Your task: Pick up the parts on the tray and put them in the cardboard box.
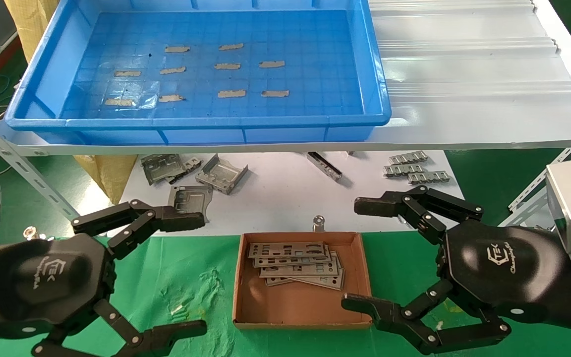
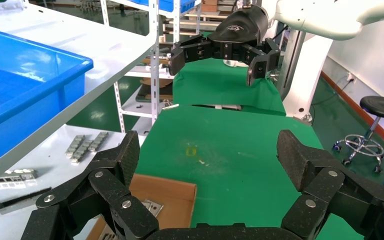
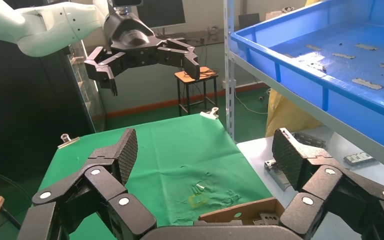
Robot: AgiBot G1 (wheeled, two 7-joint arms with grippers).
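Note:
The blue tray [image 1: 379,74] sits on the white shelf at the back; its floor holds only tan tape strips [image 1: 231,93] and no plates. The cardboard box [image 1: 300,302] lies on the green cloth between my grippers. Several silver-grey punched plates [image 1: 298,263] are stacked in its far half. My left gripper [image 1: 194,272] is open and empty, left of the box. My right gripper [image 1: 360,255] is open and empty, right of the box. The box corner shows in the left wrist view [image 2: 175,192] and the right wrist view [image 3: 240,210].
Bent grey metal brackets [image 1: 221,173] and small linked metal pieces [image 1: 417,171] lie on the white sheet under the shelf, behind the box. A metal clip [image 1: 318,223] stands at the cloth's far edge. Angled shelf struts [image 1: 23,168] run at both sides.

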